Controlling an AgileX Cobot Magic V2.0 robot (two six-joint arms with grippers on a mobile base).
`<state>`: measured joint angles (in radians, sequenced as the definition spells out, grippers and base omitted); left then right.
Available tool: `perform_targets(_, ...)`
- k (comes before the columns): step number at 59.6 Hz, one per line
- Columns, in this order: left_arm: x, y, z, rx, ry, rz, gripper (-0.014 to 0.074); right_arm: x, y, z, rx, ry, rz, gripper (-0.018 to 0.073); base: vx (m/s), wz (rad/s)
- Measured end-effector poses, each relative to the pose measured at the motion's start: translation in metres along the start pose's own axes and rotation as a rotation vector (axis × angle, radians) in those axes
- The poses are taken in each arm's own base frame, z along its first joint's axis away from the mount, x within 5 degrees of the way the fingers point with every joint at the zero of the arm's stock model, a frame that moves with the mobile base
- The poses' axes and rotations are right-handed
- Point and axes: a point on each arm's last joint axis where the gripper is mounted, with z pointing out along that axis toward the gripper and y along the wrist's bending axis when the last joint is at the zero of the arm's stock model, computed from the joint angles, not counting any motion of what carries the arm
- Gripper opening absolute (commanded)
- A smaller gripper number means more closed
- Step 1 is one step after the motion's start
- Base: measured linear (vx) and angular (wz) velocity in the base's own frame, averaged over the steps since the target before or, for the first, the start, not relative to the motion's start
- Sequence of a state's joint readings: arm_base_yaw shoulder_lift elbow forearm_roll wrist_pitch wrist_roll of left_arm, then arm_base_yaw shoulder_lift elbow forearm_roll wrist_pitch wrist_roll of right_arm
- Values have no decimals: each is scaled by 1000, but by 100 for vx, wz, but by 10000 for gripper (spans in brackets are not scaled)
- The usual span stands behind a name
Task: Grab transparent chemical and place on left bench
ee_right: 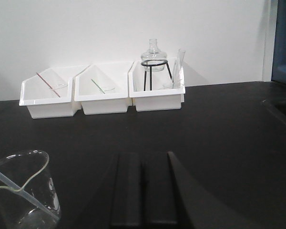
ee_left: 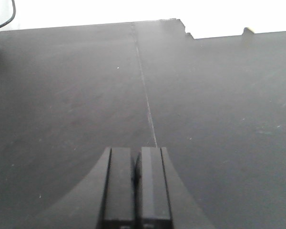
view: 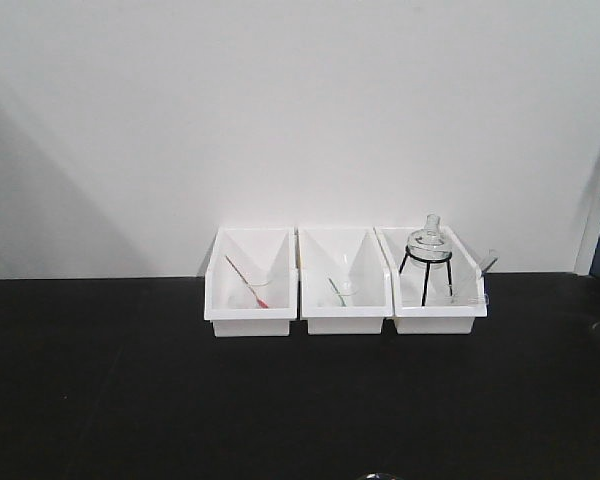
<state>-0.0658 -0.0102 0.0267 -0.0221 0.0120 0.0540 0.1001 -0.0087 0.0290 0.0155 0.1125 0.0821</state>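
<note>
Clear beaker [ee_right: 24, 191] stands on the black bench [view: 130, 400], near its front edge, free of both grippers.

In the right wrist view the beaker sits upright, just left of the right gripper [ee_right: 143, 191], not touching it; a pale stirrer [ee_right: 9, 183] leans across its rim. That gripper's jaws are pressed together with nothing between them. The left gripper [ee_left: 136, 186] is likewise closed on nothing, low over a bare stretch of bench crossed by a thin seam [ee_left: 145, 90]. Along the back edge, against the white wall [view: 300, 110], three white bins [view: 346, 280] stand in a row, touching side by side. The left bin holds a beaker with a red stirrer [view: 246, 282], the middle one a green stirrer [view: 336, 292], the right one a glass flask [view: 427, 240] on a black tripod [view: 424, 272].
</note>
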Motion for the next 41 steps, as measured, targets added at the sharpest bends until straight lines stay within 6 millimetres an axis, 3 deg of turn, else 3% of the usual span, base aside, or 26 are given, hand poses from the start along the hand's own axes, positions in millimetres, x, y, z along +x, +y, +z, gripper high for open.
perform_targets(41,0,0,0,0,0,0,-3,3,0,0,2,35,4,-4,0,0)
